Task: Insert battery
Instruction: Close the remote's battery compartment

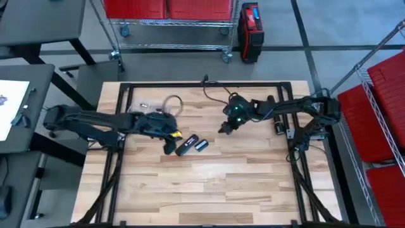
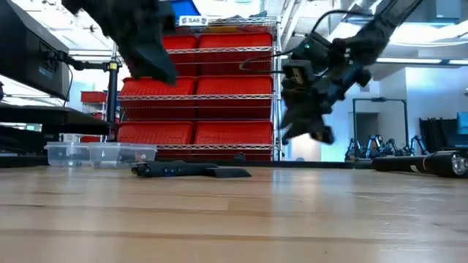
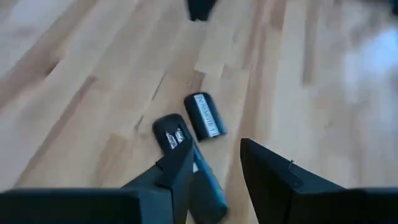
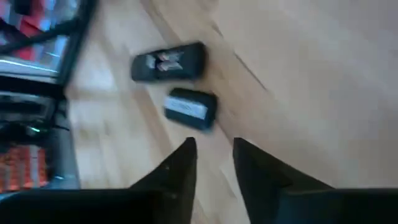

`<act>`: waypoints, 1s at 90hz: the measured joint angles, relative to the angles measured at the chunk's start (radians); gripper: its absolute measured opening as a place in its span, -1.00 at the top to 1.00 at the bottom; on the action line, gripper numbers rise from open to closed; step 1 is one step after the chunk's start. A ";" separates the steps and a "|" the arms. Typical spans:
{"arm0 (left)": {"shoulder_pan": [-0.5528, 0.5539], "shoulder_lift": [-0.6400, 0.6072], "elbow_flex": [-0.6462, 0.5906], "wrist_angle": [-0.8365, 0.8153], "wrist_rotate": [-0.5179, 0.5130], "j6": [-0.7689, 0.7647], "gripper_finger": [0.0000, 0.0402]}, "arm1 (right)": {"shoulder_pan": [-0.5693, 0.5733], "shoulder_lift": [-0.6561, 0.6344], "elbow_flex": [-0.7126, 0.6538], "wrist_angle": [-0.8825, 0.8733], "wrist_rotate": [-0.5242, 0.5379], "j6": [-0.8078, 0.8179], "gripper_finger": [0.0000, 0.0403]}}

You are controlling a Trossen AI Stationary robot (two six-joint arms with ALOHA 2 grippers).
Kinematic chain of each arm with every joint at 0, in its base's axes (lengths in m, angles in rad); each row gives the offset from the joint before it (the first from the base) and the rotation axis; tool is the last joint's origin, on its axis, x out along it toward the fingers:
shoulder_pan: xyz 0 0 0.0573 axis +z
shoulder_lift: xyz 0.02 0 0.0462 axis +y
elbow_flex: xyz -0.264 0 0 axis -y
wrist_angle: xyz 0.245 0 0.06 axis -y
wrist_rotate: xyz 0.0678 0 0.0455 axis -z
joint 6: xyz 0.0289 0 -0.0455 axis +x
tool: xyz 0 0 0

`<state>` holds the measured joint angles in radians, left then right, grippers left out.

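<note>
The worktop (image 1: 209, 183) is pale wood in striped planks, the battery (image 1: 202, 145) black with a pale printed label, the device (image 1: 186, 146) black with white markings, and both arms dark, the left carrying a yellow patch.

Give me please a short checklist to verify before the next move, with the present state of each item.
1. Battery lies free on the table: ok.
2. Device lies flat beside the battery, apart from it: ok.
3. Left pincer open, holding nothing: ok.
4. Right pincer open, above the table: ok.
5. Device's battery slot facing up: cannot tell.
6. Cable away from both parts: ok.
</note>
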<state>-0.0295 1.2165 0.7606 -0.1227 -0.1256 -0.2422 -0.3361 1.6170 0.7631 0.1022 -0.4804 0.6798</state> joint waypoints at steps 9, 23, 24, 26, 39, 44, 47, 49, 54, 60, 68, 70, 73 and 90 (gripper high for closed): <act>-0.023 0.131 0.016 0.075 0.000 0.061 0.43 | 0.031 0.059 0.022 0.021 -0.009 0.001 0.35; -0.049 0.317 0.049 0.132 -0.018 0.151 0.43 | 0.057 0.143 0.064 0.017 -0.021 0.005 0.18; -0.050 0.327 0.053 0.135 -0.022 0.157 0.43 | 0.057 0.149 0.066 0.018 -0.023 0.006 0.17; -0.053 0.346 0.060 0.138 -0.032 0.169 0.43 | 0.059 0.160 0.070 0.020 -0.024 0.012 0.14; -0.070 0.464 0.102 0.137 -0.140 0.282 0.43 | 0.060 0.226 0.079 0.045 -0.053 0.063 0.02; -0.070 0.499 0.122 0.138 -0.171 0.345 0.43 | 0.059 0.246 0.080 0.066 -0.080 0.074 -0.01; -0.069 0.520 0.134 0.140 -0.174 0.381 0.43 | 0.059 0.253 0.080 0.076 -0.089 0.083 -0.02; -0.069 0.535 0.141 0.141 -0.176 0.400 0.43 | 0.059 0.257 0.081 0.082 -0.092 0.087 -0.03; -0.069 0.558 0.152 0.146 -0.184 0.431 0.43 | 0.060 0.269 0.083 0.109 -0.093 0.095 -0.04; -0.069 0.586 0.158 0.148 -0.184 0.454 0.43 | 0.061 0.276 0.083 0.125 -0.092 0.105 -0.04; -0.071 0.598 0.168 0.153 -0.184 0.473 0.43 | 0.060 0.279 0.084 0.142 -0.082 0.113 -0.04; -0.070 0.598 0.168 0.152 -0.183 0.477 0.43 | 0.061 0.279 0.084 0.144 -0.074 0.112 -0.04; -0.070 0.598 0.168 0.154 -0.181 0.485 0.43 | 0.061 0.280 0.084 0.145 -0.063 0.112 -0.04; -0.066 0.599 0.166 0.177 -0.177 0.501 0.43 | 0.068 0.281 0.083 0.152 -0.049 0.108 -0.04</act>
<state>-0.0952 1.8155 0.9265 0.0544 -0.3031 0.2593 -0.2682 1.8980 0.8463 0.2546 -0.5295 0.7880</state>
